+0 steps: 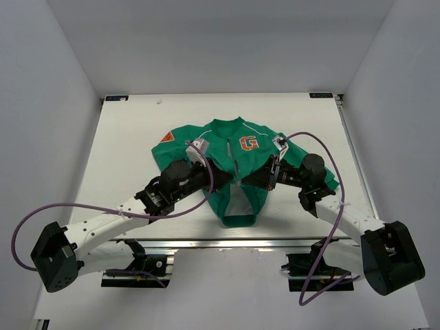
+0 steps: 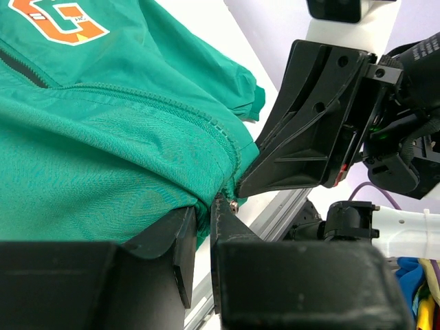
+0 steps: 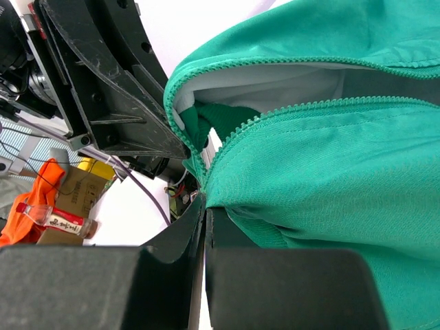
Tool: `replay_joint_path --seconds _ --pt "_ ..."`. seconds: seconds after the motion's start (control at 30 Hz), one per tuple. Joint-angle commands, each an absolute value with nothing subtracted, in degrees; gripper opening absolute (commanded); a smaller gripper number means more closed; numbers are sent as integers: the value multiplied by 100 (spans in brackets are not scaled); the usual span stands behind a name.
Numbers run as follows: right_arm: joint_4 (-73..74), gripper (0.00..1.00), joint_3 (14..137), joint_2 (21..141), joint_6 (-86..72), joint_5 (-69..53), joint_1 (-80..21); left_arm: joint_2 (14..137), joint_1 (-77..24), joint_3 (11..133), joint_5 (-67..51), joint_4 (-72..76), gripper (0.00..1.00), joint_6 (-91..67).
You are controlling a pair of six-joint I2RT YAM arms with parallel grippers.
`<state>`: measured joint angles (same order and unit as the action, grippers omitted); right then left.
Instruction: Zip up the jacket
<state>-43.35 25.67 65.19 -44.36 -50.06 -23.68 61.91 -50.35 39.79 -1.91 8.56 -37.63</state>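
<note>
On jacket (image 1: 223,148) front, both pincers (image 2: 204,206) (image 3: 204,206) tight

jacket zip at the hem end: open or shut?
Open. On the jacket the two teeth rows stand apart, light lining showing between.

jacket (image 1: 237,165) on table (image 1: 130,137), mid-table, collar at far side, hem at near side | left gripper (image 1: 221,179) at lower front, left of zip | right gripper (image 1: 250,180) right of zip, just beside left gripper
</note>
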Motion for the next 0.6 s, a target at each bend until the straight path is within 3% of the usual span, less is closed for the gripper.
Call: replay_joint_path --seconds 0.0,0.57 --pt "-4439 0 2707 6398 -4298 -5080 -2355 5985 -5010 3920 -316 1125 0 -3832" --pt "-4000 0 2698 6187 -4131 -4887 -2355 6064 -4975 4017 -360 1143 0 -3797"
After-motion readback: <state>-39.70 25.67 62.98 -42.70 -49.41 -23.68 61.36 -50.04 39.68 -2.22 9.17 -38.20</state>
